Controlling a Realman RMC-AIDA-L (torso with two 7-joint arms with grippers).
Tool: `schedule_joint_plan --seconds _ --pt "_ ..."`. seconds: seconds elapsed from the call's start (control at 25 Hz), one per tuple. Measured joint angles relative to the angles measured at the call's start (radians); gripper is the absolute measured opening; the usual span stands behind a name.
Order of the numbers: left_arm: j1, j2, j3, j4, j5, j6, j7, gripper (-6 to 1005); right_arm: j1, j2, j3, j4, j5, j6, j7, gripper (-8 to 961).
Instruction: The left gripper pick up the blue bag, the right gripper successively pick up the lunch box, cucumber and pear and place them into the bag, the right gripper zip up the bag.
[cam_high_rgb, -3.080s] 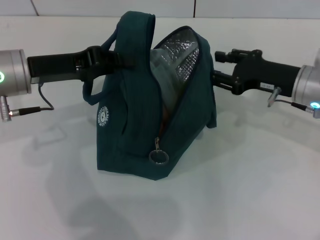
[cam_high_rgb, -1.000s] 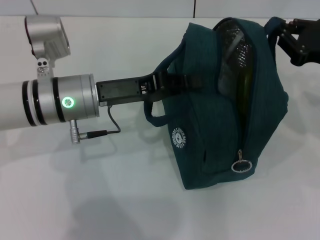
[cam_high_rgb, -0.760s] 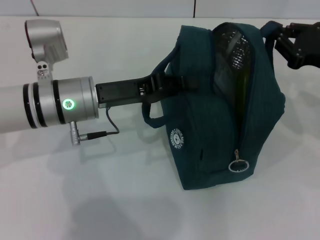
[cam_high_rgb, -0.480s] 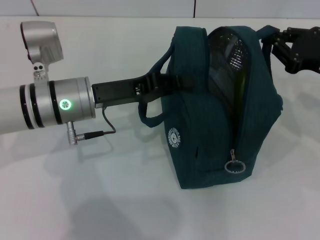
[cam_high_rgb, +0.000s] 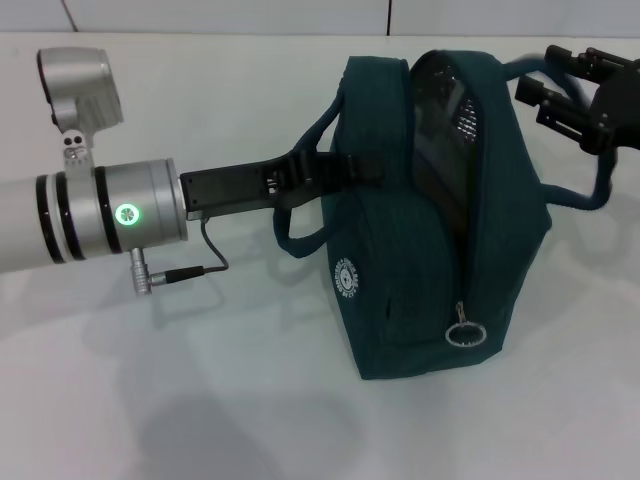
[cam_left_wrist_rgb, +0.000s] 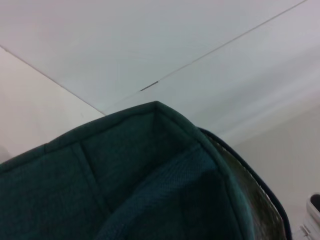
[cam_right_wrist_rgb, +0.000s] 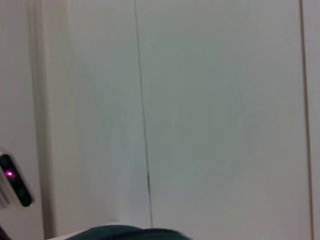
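Note:
The blue bag stands on the white table, right of centre. Its top gapes open and shows silver foil lining above a dark inside. The ring zip pull hangs low on the near end, and a round white logo faces left. My left gripper reaches in from the left, shut on the bag's left side. Teal fabric of the bag fills the lower part of the left wrist view. My right gripper is at the far handle, at the bag's upper right. Lunch box, cucumber and pear are out of view.
The left arm's silver cylinder with green light and its cable lie across the left of the table. The back wall fills the right wrist view, with a sliver of teal fabric at one edge.
The bag and my left arm have shifted right. The right gripper has moved a little to the right, and the far handle now stretches out to the right of the bag.

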Motion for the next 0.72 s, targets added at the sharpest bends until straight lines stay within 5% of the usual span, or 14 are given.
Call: schedule_joint_plan --seconds 0.4,0.6,0.72 --pt "0.007 0.000 -0.002 0.000 0.000 -0.001 0.000 97 -0.051 -0.014 0.035 -0.012 -0.001 -0.097 -0.002 576" --pt "0.010 -0.001 -0.004 0.000 -0.004 0.000 0.000 97 -0.070 -0.033 0.036 -0.014 -0.072 -0.395 -0.031 768" --pt "0.010 -0.001 -0.004 0.000 -0.009 0.001 0.000 97 -0.061 -0.025 0.036 -0.033 -0.215 -0.492 -0.034 769"
